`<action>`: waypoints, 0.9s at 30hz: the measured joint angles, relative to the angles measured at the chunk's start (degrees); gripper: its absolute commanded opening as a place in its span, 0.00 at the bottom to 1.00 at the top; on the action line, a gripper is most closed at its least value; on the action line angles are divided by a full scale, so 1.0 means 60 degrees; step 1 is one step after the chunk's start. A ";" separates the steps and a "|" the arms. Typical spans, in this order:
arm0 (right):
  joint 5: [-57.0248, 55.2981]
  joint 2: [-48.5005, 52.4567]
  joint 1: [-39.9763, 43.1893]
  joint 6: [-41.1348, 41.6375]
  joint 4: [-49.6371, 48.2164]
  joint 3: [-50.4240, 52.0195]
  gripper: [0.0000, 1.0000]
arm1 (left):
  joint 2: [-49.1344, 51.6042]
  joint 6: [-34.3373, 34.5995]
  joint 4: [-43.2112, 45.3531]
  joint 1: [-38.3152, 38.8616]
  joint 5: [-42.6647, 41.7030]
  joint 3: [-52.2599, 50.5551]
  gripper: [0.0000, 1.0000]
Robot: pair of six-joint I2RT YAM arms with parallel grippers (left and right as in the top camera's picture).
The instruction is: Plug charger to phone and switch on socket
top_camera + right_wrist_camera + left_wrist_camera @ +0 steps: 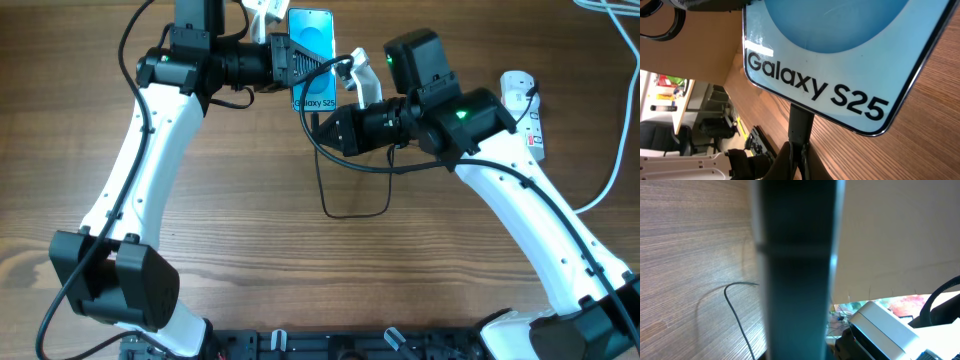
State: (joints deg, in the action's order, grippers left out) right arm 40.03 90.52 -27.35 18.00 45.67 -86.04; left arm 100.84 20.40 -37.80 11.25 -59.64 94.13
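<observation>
The phone (318, 40) shows a cyan screen with "Galaxy S25" and is held off the table at the back centre, with my left gripper (292, 62) shut on its left side. In the left wrist view the phone (797, 270) is a blurred dark teal band seen edge-on. My right gripper (313, 119) is shut on the charger (325, 190), a thin black cable that loops down over the table. In the right wrist view the dark connector (801, 122) sticks up from my right gripper (801, 156) and meets the lower edge of the phone (840, 55). The socket (524, 110) lies at the right.
A thick white cord (628, 90) runs from the socket along the right edge of the wooden table (240, 220). The thin cable's loop (737, 310) hangs above the wood below the phone. Both arm bases stand at the front edge.
</observation>
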 measured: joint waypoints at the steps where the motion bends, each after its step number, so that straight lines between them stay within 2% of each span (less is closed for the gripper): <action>1: 0.0015 0.0000 0.0000 -0.0004 -0.0015 0.0015 0.04 | 0.0000 -0.0004 -0.0022 -0.0004 0.0004 0.0000 0.04; 27: 0.0069 0.0000 0.0000 0.0000 -0.0007 0.0018 0.04 | 0.0000 -0.0007 -0.0091 -0.0011 0.0000 0.0000 0.04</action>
State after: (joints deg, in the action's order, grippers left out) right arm 40.45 90.52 -27.35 18.00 45.63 -85.93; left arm 100.84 20.36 -38.35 11.18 -59.64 94.13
